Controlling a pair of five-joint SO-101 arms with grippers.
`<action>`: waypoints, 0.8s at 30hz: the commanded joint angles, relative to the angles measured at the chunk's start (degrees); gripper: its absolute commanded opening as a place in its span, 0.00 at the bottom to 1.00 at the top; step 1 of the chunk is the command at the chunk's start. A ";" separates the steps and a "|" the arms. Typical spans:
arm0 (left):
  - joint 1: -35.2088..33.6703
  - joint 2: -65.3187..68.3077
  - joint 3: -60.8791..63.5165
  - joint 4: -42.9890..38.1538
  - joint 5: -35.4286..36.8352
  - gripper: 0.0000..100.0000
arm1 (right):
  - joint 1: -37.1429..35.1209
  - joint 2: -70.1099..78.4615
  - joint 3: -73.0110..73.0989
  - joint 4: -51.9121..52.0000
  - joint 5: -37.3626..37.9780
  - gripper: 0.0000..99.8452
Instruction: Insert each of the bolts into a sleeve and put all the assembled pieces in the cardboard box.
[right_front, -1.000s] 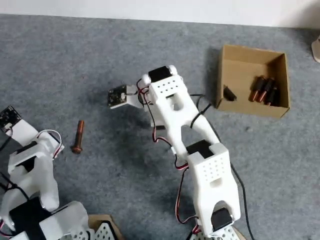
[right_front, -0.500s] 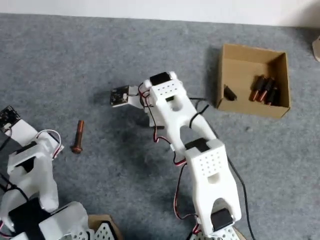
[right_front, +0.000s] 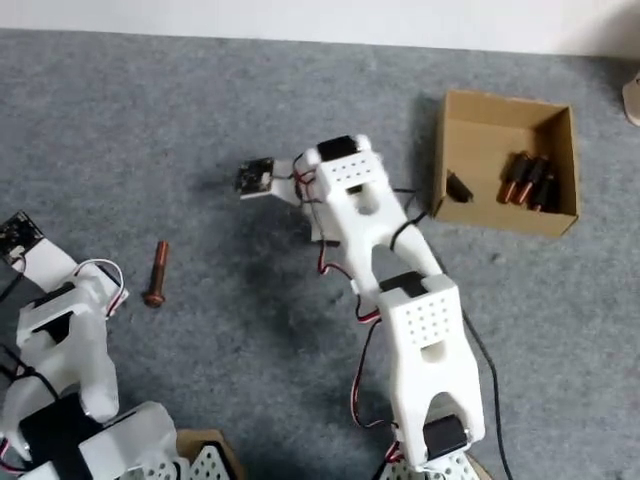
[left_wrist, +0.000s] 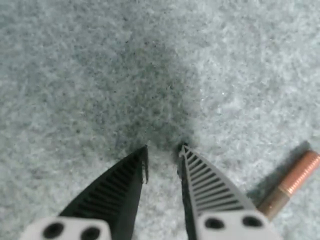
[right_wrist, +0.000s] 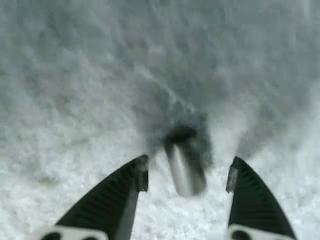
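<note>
Now the right gripper (right_wrist: 188, 164) is hanging just over the grey carpet (right_front: 150, 120) with its jaws spread wide. A sleeve (right_wrist: 185, 172) is sitting between them with a gap on either side, so neither jaw is touching it. The sleeve is showing as a short, dull grey metal cylinder, dark at its far end; whether it is lying flat or tilting up, I cannot tell. From above, the right arm (right_front: 352, 205) is stretching out over the middle of the carpet, covering that spot.

Over on the other side, the left gripper (left_wrist: 163, 149) is holding its jaws only narrowly apart, gripping nothing, tips pointing down at bare carpet. A copper-coloured bolt (left_wrist: 291, 184) is lying just beside it. Seen from above, the bolt (right_front: 155, 272) is lying alone, head toward the arms, near the left arm (right_front: 62, 340) and well apart from the right arm.

Farther out, the cardboard box (right_front: 500, 219) is standing open beyond the right arm, with a cluster of assembled pieces (right_front: 527, 180) lying inside it.
</note>
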 joint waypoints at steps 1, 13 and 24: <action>-1.10 0.66 -2.07 -0.97 0.44 0.11 | 1.98 -0.57 -2.86 0.84 -0.44 0.24; -1.10 0.66 -2.07 -0.97 0.44 0.11 | -0.48 -0.48 -2.33 0.92 -0.70 0.24; -1.10 0.66 -2.07 -0.97 0.44 0.11 | -2.86 -0.31 1.36 0.40 -0.70 0.24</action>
